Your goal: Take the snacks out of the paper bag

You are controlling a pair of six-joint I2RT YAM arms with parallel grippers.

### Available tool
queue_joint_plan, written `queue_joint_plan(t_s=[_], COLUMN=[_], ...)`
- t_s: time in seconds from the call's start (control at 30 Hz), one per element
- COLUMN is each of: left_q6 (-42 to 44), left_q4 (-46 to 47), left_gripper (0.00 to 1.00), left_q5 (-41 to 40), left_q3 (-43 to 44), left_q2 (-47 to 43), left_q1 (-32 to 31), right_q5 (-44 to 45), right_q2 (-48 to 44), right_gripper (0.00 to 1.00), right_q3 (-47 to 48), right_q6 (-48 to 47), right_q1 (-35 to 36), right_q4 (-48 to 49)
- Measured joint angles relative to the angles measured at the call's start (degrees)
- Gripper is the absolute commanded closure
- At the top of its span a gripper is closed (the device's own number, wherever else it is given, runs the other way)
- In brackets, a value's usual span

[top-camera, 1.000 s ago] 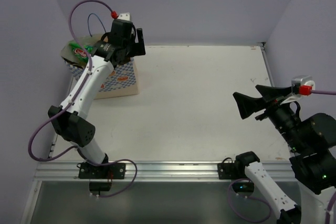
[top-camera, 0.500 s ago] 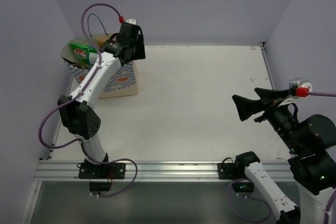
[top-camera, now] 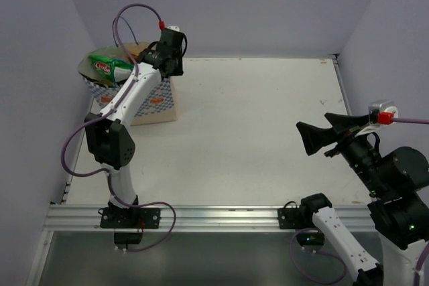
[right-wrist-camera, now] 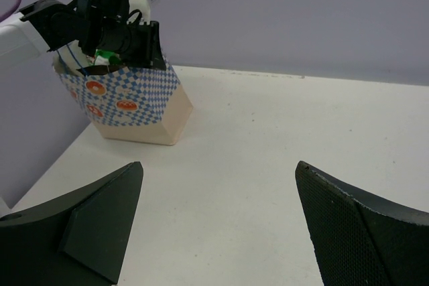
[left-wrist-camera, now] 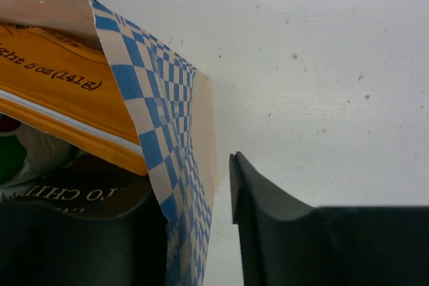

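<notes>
Left wrist, one paper bag (left-wrist-camera: 167, 132), one orange packet (left-wrist-camera: 60, 98), one dark packet (left-wrist-camera: 80, 195)

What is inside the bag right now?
A green packet pokes out the top; an orange packet and a dark packet sit inside. The walls of the bag hide anything else.

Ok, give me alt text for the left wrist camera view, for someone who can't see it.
The left gripper straddles the blue-checked wall of the paper bag, one dark finger outside over the white table, the jaws apart. Inside the bag lie an orange packet and a dark brown packet.
</notes>
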Motion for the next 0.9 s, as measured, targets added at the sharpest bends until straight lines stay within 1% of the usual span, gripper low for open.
queue_joint_plan(t_s=[0.03,0.1,0.2,0.27,0.4,0.47,0.7,0.9], left_q6=[0.35,1.27,2.93,4.37,7.41,8.24,8.68,8.2], left_q4=[0.0,-0.02,-0.09,-0.09,-0.35,-0.33,-0.11,-0.09], left_gripper=[0.73,0.79,0.81,0.87,0.9,0.94,0.95,0.94], left_q5=[-0.02,0.15,0.42,0.52,0.81,1.6,4.79,6.4], left_q3=[0.26,1.05,2.12,2.93,3.72,3.74,3.58,2.4], left_q2=[0.26,0.79,1.18,1.33,1.42,1.55,1.6,1.55], left_q1=[0.0,-0.09,-0.72,-1.92,-6.56,-9.16,-21.49,-32.61], right_q5=[0.0,-0.04,-0.15,-0.2,-0.52,-0.81,-1.44,-1.44], right_q2=[0.02,0.0,0.0,0.0,0.0,-0.02,-0.79,-1.14], right_gripper=[0.01,0.01,0.01,0.01,0.01,0.01,0.01,0.01], right_q3=[0.0,0.0,0.0,0.0,-0.13,-0.22,-0.24,-0.22], right_q6=[0.0,-0.07,-0.26,-0.35,-0.37,-0.37,-0.39,-0.39], right_q1=[0.0,0.0,0.0,0.0,0.0,0.0,0.0,0.0], right_q4=[0.0,-0.02,-0.02,-0.02,0.0,0.0,-0.09,-0.11])
